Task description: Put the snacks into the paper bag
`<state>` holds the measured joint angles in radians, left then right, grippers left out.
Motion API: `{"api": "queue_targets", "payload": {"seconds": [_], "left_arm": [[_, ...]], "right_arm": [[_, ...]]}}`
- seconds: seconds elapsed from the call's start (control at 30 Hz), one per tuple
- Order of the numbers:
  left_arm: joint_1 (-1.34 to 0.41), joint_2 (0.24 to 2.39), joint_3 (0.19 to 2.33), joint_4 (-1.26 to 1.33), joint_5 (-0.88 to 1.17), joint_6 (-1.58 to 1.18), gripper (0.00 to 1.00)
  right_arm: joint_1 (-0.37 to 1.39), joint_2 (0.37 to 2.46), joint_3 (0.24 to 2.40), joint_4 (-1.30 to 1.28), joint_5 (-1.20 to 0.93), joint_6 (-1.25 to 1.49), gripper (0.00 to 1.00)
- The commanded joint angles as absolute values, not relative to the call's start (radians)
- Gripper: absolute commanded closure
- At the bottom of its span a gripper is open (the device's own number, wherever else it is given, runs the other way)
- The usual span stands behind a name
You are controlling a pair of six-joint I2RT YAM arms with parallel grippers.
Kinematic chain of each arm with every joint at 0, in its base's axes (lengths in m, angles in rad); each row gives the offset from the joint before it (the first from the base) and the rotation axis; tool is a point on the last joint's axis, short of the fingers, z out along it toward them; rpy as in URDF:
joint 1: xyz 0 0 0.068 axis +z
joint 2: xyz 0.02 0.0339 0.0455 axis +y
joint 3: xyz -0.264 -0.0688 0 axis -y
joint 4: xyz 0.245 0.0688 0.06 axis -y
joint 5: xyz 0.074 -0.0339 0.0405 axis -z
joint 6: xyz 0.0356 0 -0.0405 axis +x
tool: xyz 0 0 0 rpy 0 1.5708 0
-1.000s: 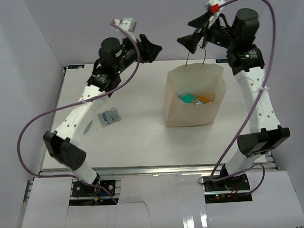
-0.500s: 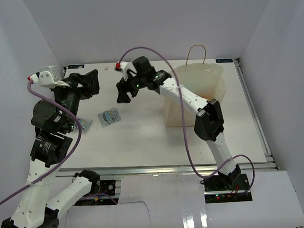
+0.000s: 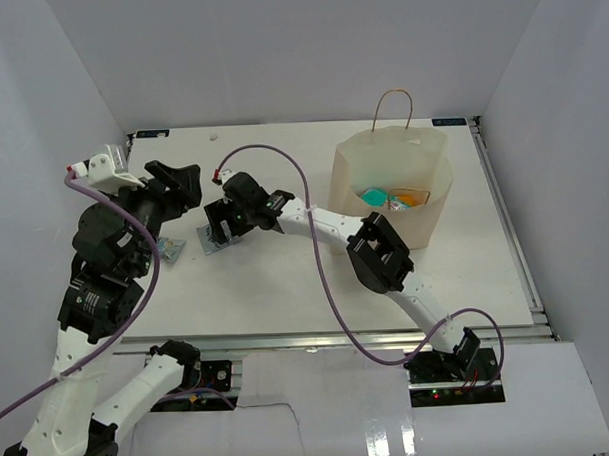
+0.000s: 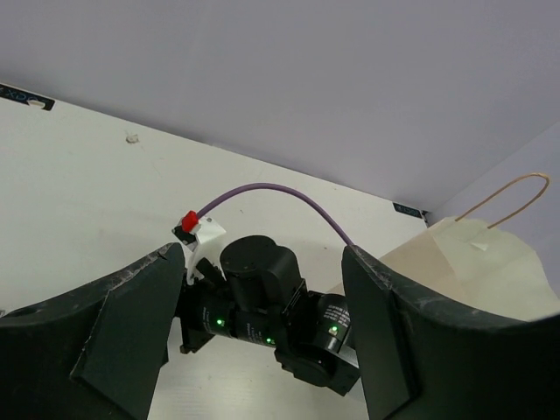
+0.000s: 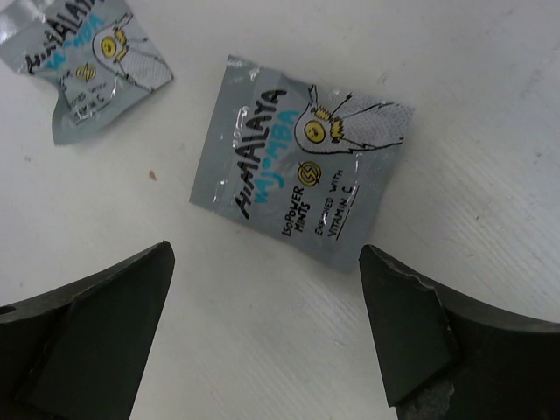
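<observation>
Top external | white table | lavender walls | paper bag upright

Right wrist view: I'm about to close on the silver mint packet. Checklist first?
1. Right gripper open: ok.
2. Silver packet lying flat, between the jaws: not yet.
3. Second packet outside the jaws: ok.
4. Low enough to pinch the packet: cannot tell.
5. Paper bag upright, mouth open: ok.
6. Left gripper open and empty: ok.
</observation>
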<state>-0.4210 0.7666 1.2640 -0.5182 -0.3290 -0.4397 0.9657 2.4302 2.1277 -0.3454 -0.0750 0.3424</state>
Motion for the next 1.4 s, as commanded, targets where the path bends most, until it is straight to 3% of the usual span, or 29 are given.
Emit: {"api": "queue_targets", "payload": {"seconds": [0.0, 0.53, 0.97, 1.37], "left_arm": [[-0.423, 0.758, 1.246, -0.555, -0.318, -0.475, 0.16], [-0.423, 0.698, 1.178, -0.572, -0.288, -0.534, 0.16], [-0.423, 0.634, 1.169, -0.614, -0.304, -0.560, 0.16], [-0.423, 0.614, 1.167, -0.630, -0.281, -0.580, 0.14]], "right_arm": [[0.979, 2.454, 2.163, -0.233, 0.119, 0.423, 0.08], [1.037, 2.574, 2.184, -0.100, 0.271, 0.302, 0.11], [1.126, 2.530, 1.996, -0.100, 0.321, 0.265, 0.17], [1.118, 2.500, 1.865, -0.095, 0.359, 0.265, 0.56]]}}
